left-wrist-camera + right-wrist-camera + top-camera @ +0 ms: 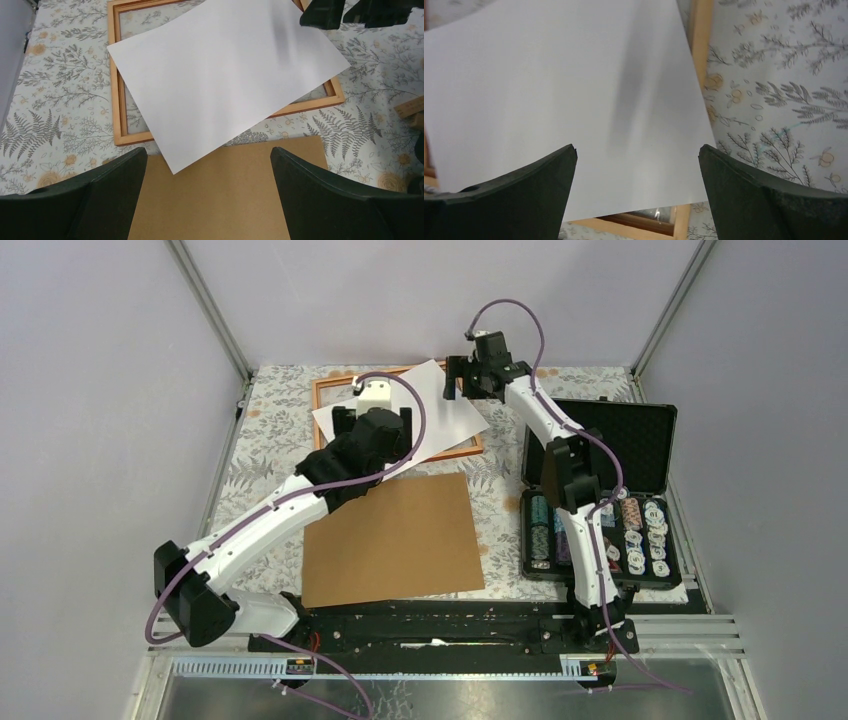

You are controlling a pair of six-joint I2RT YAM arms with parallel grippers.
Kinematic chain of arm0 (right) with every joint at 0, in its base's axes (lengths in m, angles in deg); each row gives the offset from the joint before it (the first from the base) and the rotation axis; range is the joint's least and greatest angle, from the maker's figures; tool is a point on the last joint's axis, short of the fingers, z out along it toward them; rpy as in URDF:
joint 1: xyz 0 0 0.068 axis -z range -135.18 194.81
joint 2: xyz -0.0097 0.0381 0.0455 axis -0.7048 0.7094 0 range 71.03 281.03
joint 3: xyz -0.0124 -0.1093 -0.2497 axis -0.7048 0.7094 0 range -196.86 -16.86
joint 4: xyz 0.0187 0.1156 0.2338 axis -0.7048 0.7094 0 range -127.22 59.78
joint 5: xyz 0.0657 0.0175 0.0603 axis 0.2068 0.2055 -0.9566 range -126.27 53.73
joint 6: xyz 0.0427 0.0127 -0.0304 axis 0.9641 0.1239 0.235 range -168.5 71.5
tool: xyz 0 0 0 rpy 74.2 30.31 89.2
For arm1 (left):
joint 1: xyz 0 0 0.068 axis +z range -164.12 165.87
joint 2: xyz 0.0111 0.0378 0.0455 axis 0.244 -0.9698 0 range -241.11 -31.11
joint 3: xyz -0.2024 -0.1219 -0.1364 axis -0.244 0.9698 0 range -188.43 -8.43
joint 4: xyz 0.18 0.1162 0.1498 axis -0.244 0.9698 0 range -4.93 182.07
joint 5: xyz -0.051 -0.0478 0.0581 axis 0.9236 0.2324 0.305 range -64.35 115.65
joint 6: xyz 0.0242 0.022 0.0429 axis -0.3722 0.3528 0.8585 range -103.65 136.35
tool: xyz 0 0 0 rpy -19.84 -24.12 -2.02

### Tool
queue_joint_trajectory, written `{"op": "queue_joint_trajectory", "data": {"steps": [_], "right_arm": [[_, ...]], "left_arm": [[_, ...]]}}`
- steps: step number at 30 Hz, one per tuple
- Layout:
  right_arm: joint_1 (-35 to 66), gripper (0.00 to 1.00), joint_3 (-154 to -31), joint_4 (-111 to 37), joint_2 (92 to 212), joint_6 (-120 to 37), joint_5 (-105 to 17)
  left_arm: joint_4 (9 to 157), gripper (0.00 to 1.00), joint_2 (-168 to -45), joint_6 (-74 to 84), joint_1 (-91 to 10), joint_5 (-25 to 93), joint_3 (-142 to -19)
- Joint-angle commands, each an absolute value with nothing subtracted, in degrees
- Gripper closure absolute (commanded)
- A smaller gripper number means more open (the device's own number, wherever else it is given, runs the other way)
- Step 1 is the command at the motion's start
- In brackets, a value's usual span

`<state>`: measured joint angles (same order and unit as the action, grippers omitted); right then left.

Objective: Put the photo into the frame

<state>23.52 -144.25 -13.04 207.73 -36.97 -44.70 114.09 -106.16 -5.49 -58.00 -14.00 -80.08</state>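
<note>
The photo (440, 400) lies white back up, skewed across the orange-brown frame (322, 400), with corners hanging over the frame's edges. In the left wrist view the photo (220, 75) covers most of the frame (117, 100), and its near corner rests on the brown backing board (225, 195). My left gripper (209, 165) is open and empty above the board's far edge. My right gripper (636, 160) is open and empty, hovering over the photo's (564, 90) far right corner, where the frame (699, 50) shows beside it.
The brown backing board (395, 538) lies in front of the frame on the floral cloth. An open black case of chips (600, 520) stands at the right, next to the right arm. The enclosure's walls rise on three sides.
</note>
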Motion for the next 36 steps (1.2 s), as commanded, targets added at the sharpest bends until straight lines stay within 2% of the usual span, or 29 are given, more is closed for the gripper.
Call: {"op": "queue_joint_trajectory", "data": {"steps": [1,16,31,36], "right_arm": [[24.2,0.0,-147.8,-6.5,211.2,-37.6,-39.1],[27.4,0.0,-145.2,-6.9,214.4,-32.4,-49.0],[29.1,0.0,-149.5,-8.8,219.1,-30.9,-55.1],[29.3,0.05,-147.8,-9.6,216.4,-28.8,-57.6]], "left_arm": [[107.1,0.01,-107.1,-1.5,-58.0,-12.5,-80.8],[104.0,0.01,-107.2,-0.7,-57.4,-9.5,-76.8],[104.0,0.01,-105.8,-2.3,-57.4,-8.8,-76.3],[104.0,0.01,-105.3,-2.1,-57.5,-9.0,-76.2]]}}
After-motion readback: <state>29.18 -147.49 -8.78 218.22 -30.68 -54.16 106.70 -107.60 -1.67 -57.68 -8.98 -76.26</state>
